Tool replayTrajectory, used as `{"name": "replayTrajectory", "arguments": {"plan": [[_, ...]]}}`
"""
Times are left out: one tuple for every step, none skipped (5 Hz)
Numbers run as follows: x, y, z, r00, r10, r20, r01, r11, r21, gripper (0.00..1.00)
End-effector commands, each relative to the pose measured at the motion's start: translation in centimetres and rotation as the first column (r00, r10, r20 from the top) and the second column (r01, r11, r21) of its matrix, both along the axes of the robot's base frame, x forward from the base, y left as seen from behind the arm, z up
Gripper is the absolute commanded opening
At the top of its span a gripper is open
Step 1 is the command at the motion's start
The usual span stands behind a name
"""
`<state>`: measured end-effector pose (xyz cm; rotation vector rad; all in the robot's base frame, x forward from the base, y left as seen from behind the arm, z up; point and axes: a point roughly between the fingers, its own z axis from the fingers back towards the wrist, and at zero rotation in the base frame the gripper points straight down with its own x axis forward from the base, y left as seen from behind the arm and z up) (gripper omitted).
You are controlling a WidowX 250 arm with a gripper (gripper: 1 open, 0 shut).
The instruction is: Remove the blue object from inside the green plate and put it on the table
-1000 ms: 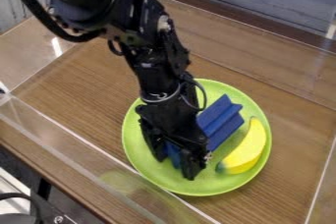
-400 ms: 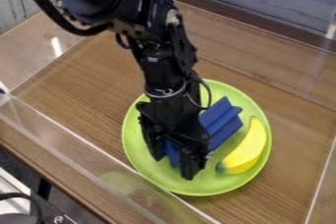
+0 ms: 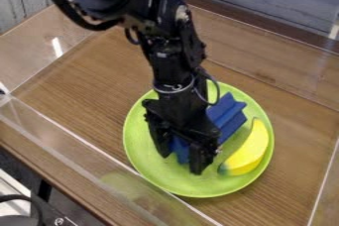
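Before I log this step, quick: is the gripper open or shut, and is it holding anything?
Gripper: jaws open, pointing down over the green plate astride the blue object; whether it grips anything cannot be told.

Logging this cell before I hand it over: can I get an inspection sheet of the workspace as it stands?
Surface: brown wood-grain table, bare around the plate.
Job's things: blue block still in the green plate, partly hidden by the arm.
Clutter: yellow banana in the plate beside the block.
Grippers: gripper pointing down over the plate, fingers apart; whether it touches the block cannot be told.
Cables: black cable looping along the arm.
Surroundings: clear acrylic walls around the table.
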<state>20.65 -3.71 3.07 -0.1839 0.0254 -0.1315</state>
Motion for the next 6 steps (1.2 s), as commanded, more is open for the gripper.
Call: {"name": "replayTrajectory", "arguments": {"plan": [[1.5, -0.3, 0.7, 0.999, 0.004, 0.043, -0.004, 1.0, 0.004, 0.0], [1.6, -1.2, 0.9, 0.998, -0.036, 0.045, 0.036, 0.999, 0.005, 0.0], [1.7, -2.3, 1.2, 0.996, -0.077, 0.052, 0.077, 0.997, 0.005, 0.0], [1.6, -2.8, 2.5, 0.992, -0.115, 0.06, 0.115, 0.993, 0.005, 0.0], [1.5, -3.1, 3.8, 0.986, -0.153, 0.071, 0.153, 0.988, 0.006, 0.0], [1.3, -3.6, 3.4, 0.986, -0.14, 0.095, 0.14, 0.99, 0.01, 1.0]]}}
